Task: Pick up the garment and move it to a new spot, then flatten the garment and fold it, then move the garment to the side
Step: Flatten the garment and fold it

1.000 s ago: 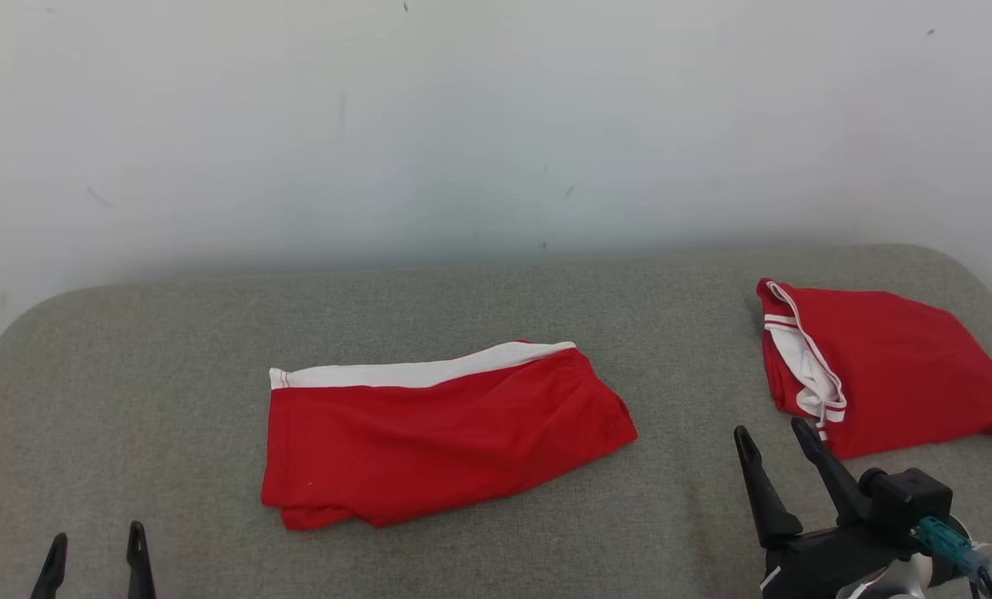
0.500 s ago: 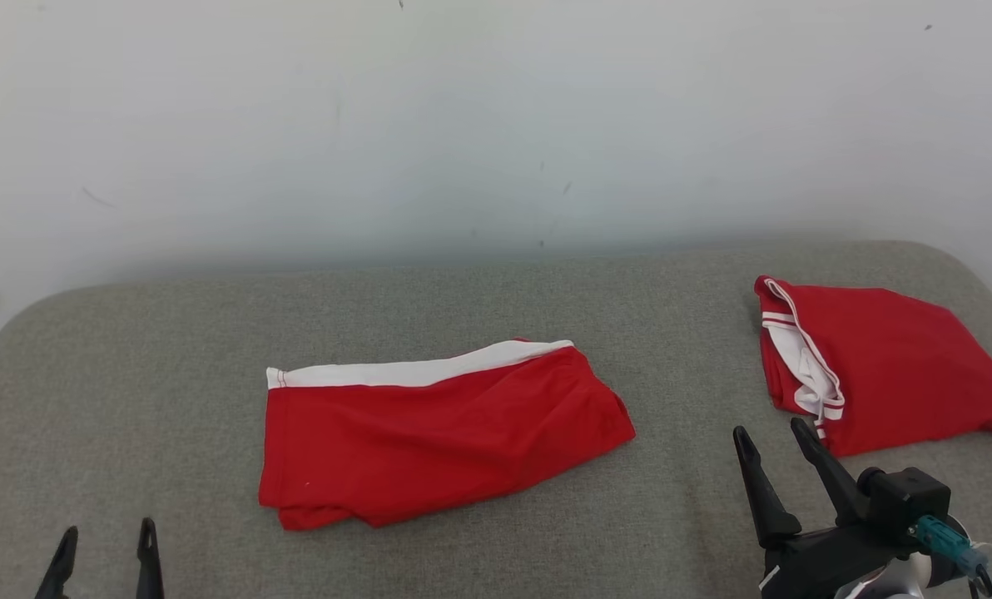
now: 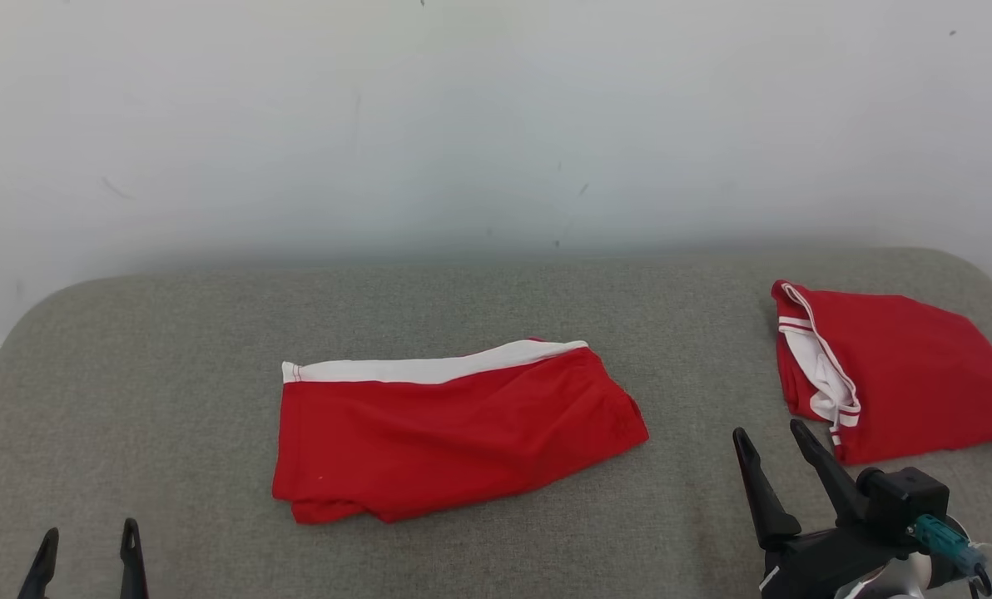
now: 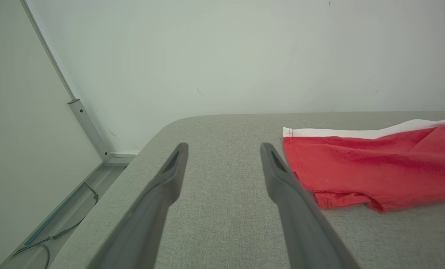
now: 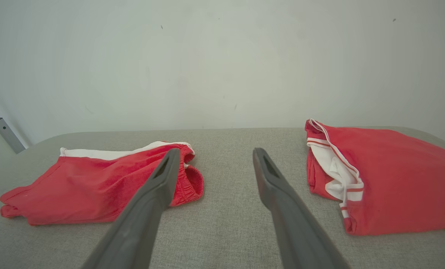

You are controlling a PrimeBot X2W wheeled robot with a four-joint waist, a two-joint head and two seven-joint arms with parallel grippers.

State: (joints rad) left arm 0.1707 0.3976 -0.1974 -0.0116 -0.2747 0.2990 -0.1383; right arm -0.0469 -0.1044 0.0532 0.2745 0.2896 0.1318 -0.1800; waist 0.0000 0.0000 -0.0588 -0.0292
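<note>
Flanking the garment (image 3: 454, 433), left gripper (image 3: 90, 530) and right gripper (image 3: 767, 429) point forward, agape.

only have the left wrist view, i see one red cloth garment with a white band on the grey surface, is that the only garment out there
Observer: No, a second red cloth garment with striped white trim lies at the right end of the grey fabric surface.
Operator: where's the right arm
Observer: The right gripper is low at the near edge, by that garment's near left corner, fingers open and empty.
Operator: second one folded?
Observer: Yes, with white lining showing along its left edge.
</note>
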